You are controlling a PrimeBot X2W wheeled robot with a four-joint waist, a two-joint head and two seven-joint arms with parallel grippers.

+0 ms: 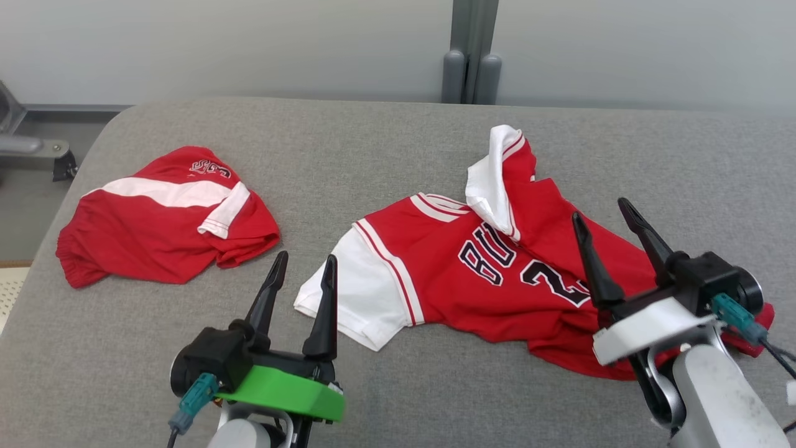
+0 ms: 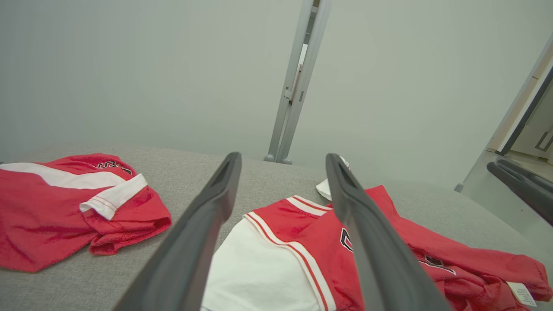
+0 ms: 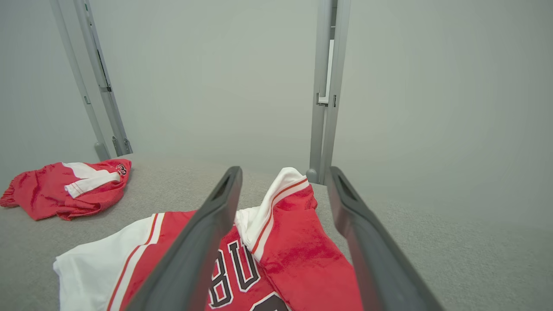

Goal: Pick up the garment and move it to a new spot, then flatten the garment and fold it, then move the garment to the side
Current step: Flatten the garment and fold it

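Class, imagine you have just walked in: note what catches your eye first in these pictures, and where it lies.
A crumpled red and white jersey lies right of centre on the grey table, one sleeve flipped up. A second red garment sits bunched at the table's left. The left hand and right hand, both open, point at the jersey from the near side.

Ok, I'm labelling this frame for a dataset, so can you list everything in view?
jersey: one, red with white sleeves and dark lettering, crumpled at the table's centre-right
shorts: one pair, red with a white stripe, rumpled at the table's left
table: one, grey fabric top, under both garments
post: one, grey, upright behind the table's far edge
wall: pale grey, behind the table
left gripper: one, dark fingers, green mount, open, beside the jersey's white sleeve
right gripper: one, dark fingers, white mount, open, over the jersey's right end
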